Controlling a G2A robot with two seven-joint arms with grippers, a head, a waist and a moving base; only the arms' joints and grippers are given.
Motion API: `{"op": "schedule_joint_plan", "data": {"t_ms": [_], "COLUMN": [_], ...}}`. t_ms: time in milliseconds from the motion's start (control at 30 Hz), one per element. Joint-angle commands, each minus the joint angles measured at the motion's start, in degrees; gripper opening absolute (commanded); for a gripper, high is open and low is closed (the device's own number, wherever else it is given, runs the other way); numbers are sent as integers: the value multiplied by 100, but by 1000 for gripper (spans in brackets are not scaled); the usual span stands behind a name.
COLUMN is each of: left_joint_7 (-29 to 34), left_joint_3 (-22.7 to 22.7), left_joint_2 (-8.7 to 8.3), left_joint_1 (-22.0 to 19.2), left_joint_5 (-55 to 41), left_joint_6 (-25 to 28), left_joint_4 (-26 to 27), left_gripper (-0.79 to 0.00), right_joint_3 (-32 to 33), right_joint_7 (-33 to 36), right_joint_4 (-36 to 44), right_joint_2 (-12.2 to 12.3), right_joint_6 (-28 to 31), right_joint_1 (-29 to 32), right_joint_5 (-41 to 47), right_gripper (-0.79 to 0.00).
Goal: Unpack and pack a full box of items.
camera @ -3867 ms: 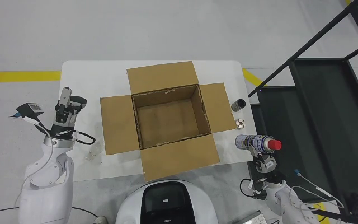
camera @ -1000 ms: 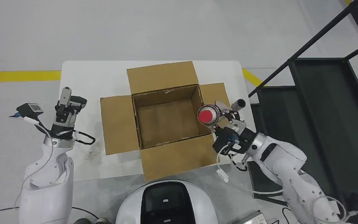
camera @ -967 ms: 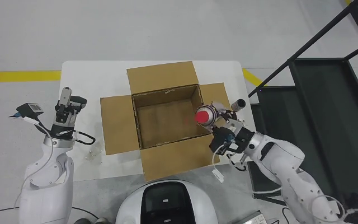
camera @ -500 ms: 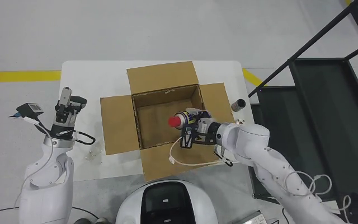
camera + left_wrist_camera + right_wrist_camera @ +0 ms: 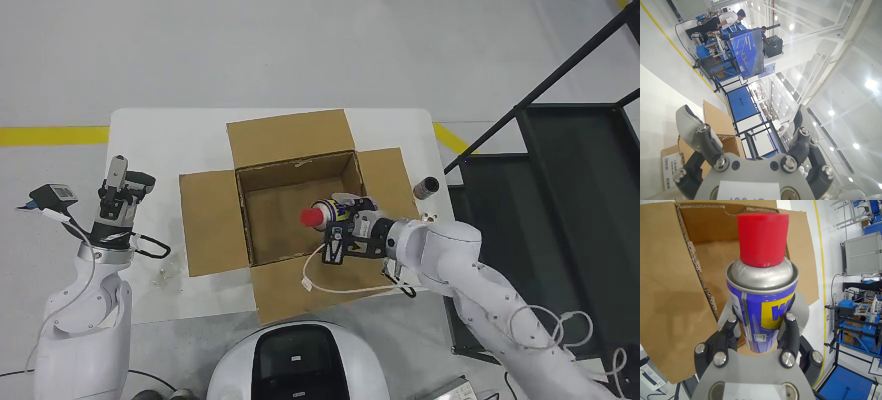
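An open cardboard box [image 5: 300,215] with its flaps spread stands in the middle of the white table [image 5: 150,135]. My right gripper [image 5: 345,225] holds a blue spray can [image 5: 335,213] with a red cap [image 5: 312,216] on its side over the box's right inner part, cap toward the box's middle. In the right wrist view the fingers [image 5: 789,323] clamp the spray can [image 5: 761,302] around its body, with the box [image 5: 677,275] behind. My left gripper [image 5: 118,172] stands raised over the table's left edge, and in its wrist view its fingers [image 5: 687,119] are spread with nothing between.
A small dark cylinder [image 5: 427,186] and a small ring-like part [image 5: 430,216] lie on the table right of the box's right flap. A dark metal stair frame [image 5: 540,170] stands just past the table's right edge. A small clear item [image 5: 165,272] lies near the left arm.
The right arm brought the spray can from beside the table's right front corner over the right flap into the box opening, turning its cap from right to left. The left arm has not moved.
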State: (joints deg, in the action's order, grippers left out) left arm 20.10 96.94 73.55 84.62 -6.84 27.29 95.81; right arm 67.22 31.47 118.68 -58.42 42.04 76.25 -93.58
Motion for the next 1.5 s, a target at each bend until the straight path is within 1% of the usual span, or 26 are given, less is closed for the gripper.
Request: {"op": "schedule_joint_plan", "data": {"t_ms": [0, 67, 167, 333, 467, 633, 767, 867, 900, 933, 967, 1133, 1267, 1367, 1467], "left_joint_7": [0, 0, 0, 0, 0, 0, 0, 0, 0, 0, 0, 0, 0, 0, 0], "left_joint_3": [0, 0, 0, 0, 0, 0, 0, 0, 0, 0, 0, 0, 0, 0, 0], "left_joint_2": [0, 0, 0, 0, 0, 0, 0, 0, 0, 0, 0, 0, 0, 0, 0], "left_joint_1": [0, 0, 0, 0, 0, 0, 0, 0, 0, 0, 0, 0, 0, 0, 0], "left_joint_5": [0, 0, 0, 0, 0, 0, 0, 0, 0, 0, 0, 0, 0, 0, 0], "left_joint_6": [0, 0, 0, 0, 0, 0, 0, 0, 0, 0, 0, 0, 0, 0, 0], "left_joint_4": [0, 0, 0, 0, 0, 0, 0, 0, 0, 0, 0, 0, 0, 0, 0], "left_gripper": [0, 0, 0, 0, 0, 0, 0, 0, 0, 0, 0, 0, 0, 0, 0], "right_joint_3": [-2, -55, -235, -747, -1274, -2263, -2981, -3399, -3505, -3607, -3703, -3993, -4042, -3913, -3548], "right_joint_7": [1, 80, 341, 1253, 2073, 2330, 2538, 2710, 2750, 2799, 2821, 2900, 2944, 2936, 2595], "right_joint_4": [-32, -29, -96, -462, -833, -1723, -2419, -2774, -2852, -2927, -2981, -3156, -3153, -3039, -2706], "right_joint_2": [-1, -5, -32, -147, -299, -431, -539, -605, -620, -630, -636, -616, -564, -494, -356], "right_joint_6": [-51, 62, 382, 945, 1003, 748, 540, 367, 327, 278, 256, 177, 133, 128, 147], "right_joint_1": [18, -49, -319, -1108, -1758, -2617, -3253, -3633, -3737, -3828, -3909, -4223, -4324, -4303, -4143], "right_joint_5": [-20, -52, 62, 495, 1022, 1367, 1939, 2378, 2518, 2630, 2751, 3182, 3495, 3660, 3743], "right_gripper": [-785, -785, -785, -785, -785, -785, -785, -785, -739, -434, 0, 0, 0, 0, 0]}}
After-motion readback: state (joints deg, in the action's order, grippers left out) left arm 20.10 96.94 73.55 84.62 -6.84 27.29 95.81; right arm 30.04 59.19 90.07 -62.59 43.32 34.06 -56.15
